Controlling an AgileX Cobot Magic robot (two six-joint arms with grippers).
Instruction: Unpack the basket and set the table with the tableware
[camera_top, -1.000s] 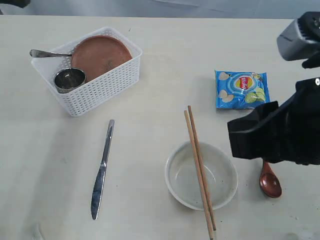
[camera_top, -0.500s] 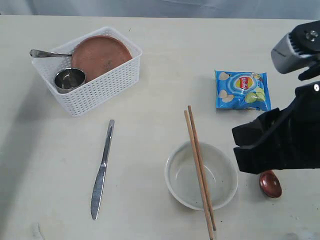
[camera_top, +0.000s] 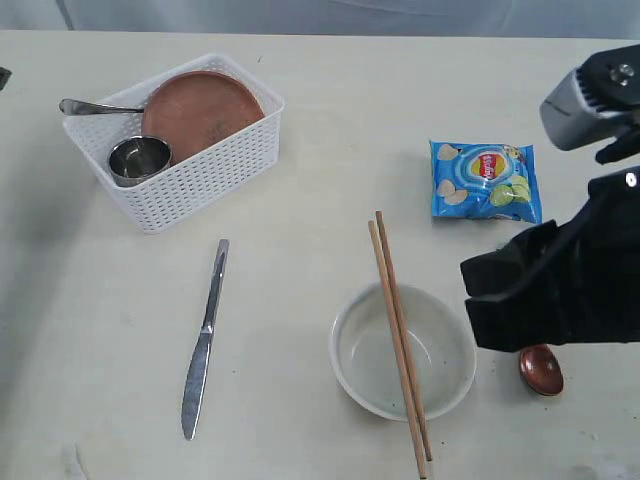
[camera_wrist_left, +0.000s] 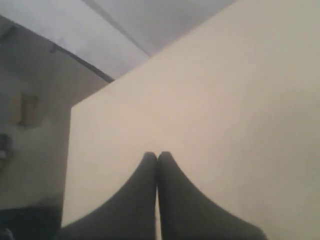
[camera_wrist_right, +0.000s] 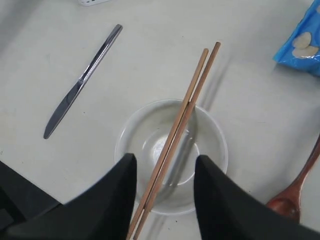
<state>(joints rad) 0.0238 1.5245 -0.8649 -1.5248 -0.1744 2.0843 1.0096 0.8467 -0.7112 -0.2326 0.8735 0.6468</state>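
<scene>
Exterior view, stock on the table (camera_top: 300, 200): one white lattice basket (camera_top: 205, 172) at the far left, holding one reddish-brown plate (camera_top: 200, 108) leaning against its far wall, one small steel cup (camera_top: 139, 158) upright in the near corner, and one steel utensil (camera_top: 95, 106) whose handle pokes over the rim, head hidden. Out on the table: one steel knife (camera_top: 204, 340) lying flat, near the basket's front; one pale bowl (camera_top: 347, 352) upright at the front centre; two wooden chopsticks (camera_top: 398, 330) laid side by side across the bowl, their ends overhanging both rims; one dark red-brown spoon (camera_top: 541, 370) just right of the bowl, handle hidden under the arm; one blue chips bag (camera_top: 485, 180) behind the bowl, well apart from it. Right gripper (camera_wrist_right: 165, 162): jaws spread, nothing between them, held above the bowl's right side. Left gripper (camera_wrist_left: 157, 156): fingers pressed together, empty, over bare tabletop
</scene>
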